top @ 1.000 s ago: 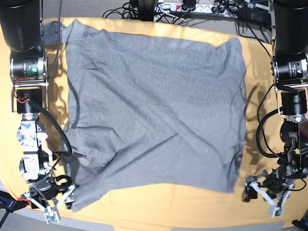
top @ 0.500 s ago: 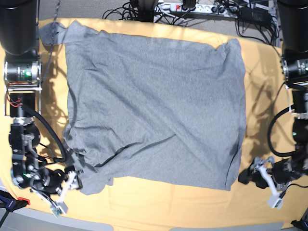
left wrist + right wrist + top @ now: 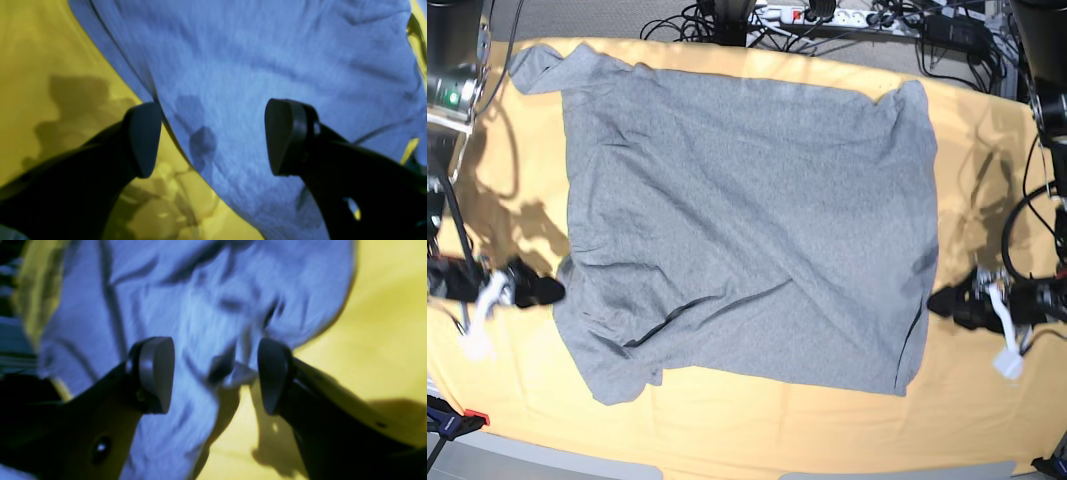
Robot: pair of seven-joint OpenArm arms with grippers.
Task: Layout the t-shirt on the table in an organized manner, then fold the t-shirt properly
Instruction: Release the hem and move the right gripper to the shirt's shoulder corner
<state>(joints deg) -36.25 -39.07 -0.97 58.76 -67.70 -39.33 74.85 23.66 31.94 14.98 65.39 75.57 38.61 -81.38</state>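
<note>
The grey t-shirt [image 3: 747, 210] lies spread on the yellow table [image 3: 757, 420], plain side up, with creases and a bunched near-left corner [image 3: 617, 375]. My left gripper [image 3: 942, 300] is at the shirt's right edge. In the left wrist view it [image 3: 213, 140] is open and empty, and the shirt [image 3: 267, 60] edge runs between its fingers. My right gripper [image 3: 547, 290] is at the shirt's left edge. In the blurred right wrist view it [image 3: 213, 375] is open, with a wrinkled fold of the shirt [image 3: 200, 306] between its fingers.
A power strip and tangled cables [image 3: 827, 15] lie beyond the table's far edge. A red-tipped clamp [image 3: 457, 420] sits at the near left corner. Bare yellow cloth borders the shirt on the left, right and near sides.
Both grippers have moved from the shirt's near corners up to its side edges. The shirt's near-left corner has drawn in and lies bunched on the table.
</note>
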